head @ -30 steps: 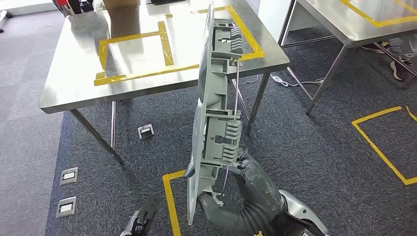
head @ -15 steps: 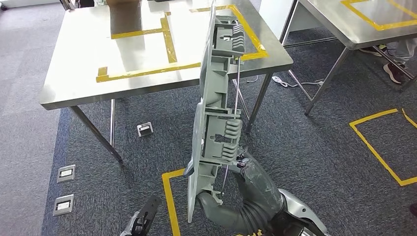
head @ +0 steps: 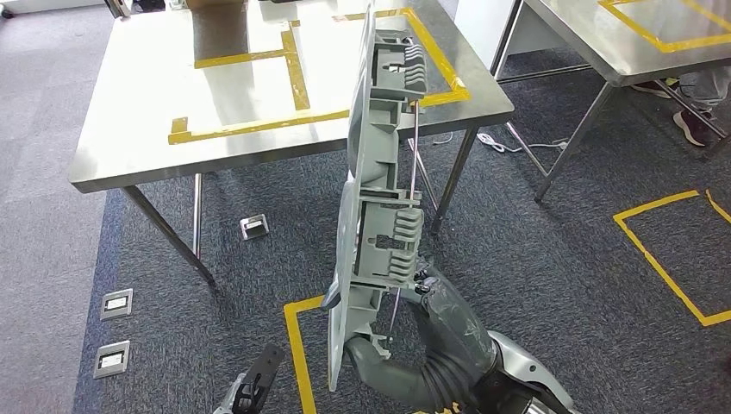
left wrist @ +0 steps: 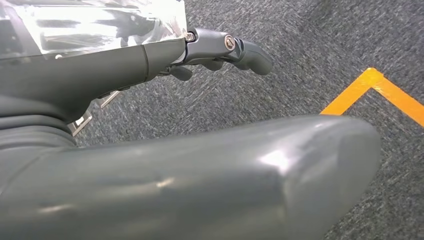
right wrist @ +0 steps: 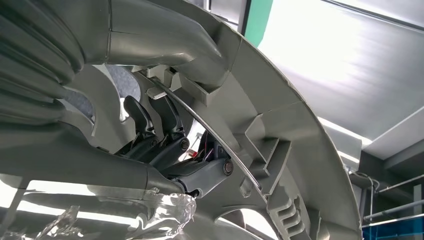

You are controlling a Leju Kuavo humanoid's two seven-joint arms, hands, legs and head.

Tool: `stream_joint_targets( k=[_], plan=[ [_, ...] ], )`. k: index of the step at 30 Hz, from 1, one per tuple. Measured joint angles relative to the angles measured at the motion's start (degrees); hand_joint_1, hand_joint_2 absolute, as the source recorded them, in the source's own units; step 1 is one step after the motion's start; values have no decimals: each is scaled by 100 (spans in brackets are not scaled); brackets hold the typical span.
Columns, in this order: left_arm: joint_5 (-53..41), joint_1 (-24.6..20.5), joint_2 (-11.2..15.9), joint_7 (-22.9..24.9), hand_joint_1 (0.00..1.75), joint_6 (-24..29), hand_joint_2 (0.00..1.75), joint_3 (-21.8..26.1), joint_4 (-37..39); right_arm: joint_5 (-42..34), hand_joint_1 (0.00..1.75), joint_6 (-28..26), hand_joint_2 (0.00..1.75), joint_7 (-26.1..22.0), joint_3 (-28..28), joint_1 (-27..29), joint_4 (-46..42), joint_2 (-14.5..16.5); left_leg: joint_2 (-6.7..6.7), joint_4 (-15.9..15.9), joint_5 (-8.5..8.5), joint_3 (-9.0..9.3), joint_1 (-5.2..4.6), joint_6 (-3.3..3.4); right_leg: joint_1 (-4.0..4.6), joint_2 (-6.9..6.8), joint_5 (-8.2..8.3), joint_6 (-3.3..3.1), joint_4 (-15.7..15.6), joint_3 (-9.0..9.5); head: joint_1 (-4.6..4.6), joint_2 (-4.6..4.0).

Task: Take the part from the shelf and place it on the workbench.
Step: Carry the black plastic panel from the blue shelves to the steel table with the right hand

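A long grey plastic part (head: 371,198) with ribbed clips and a thin metal rod stands upright on edge in front of me, its top reaching over the near edge of the steel workbench (head: 129,147). My right hand (head: 431,306) grips its lower end; in the right wrist view its dark fingers (right wrist: 150,125) are curled into the part's (right wrist: 280,140) ribbed inside. My left hand (head: 254,388) hangs low over the carpet, fingers (left wrist: 235,50) loosely extended and holding nothing.
The workbench top carries yellow tape outlines (head: 293,78). A second steel table (head: 629,43) stands at the right. Yellow tape squares (head: 664,259) mark the grey carpet, and floor sockets (head: 116,304) lie at the left. A person's shoes (head: 694,125) show beside the right table.
The whole view stayed in place between one second ago and now, so the camera held still. The part stays upright in my right hand; the left hand hangs as before.
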Motion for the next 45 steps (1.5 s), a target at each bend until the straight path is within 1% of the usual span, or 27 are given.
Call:
stream_joint_targets(
  k=[9, 16, 23, 33, 45],
  plan=[
    [-134, -80, 2, 73, 0, -85, 175, -3, 19, -138, 175, 83, 175, -54, -102, -70, 44, 1, 0, -5, 1, 4, 1, 0, 0, 1, 0, 0, 1, 1, 0, -1],
    [-214, 109, -32, 182, 0, -104, 175, -107, 34, -181, 175, 99, 175, -66, -95, -9, 44, 1, 1, -6, -1, 3, 0, 1, 0, 1, -3, 0, 0, 0, 1, -1],
    [-109, 245, -109, 104, 0, -44, 175, -148, 91, -47, 175, -13, 175, 11, -89, 83, 32, 1, 1, -7, -1, 4, 0, 1, 0, 1, -3, 1, -2, 1, 1, -1],
    [32, 371, -124, 0, 0, 57, 175, -149, 169, 86, 175, -49, 175, 11, -40, 229, -13, 1, 1, -9, -1, 4, 0, 1, 0, 1, -3, 1, -2, 0, 0, -1],
    [-137, 343, -134, 254, 0, -150, 175, -250, 223, 104, 175, -44, 175, 16, -26, 210, -13, 1, 1, -9, -1, 5, 0, 2, 0, 0, -3, 1, -2, 1, -1, -1]
  ],
)
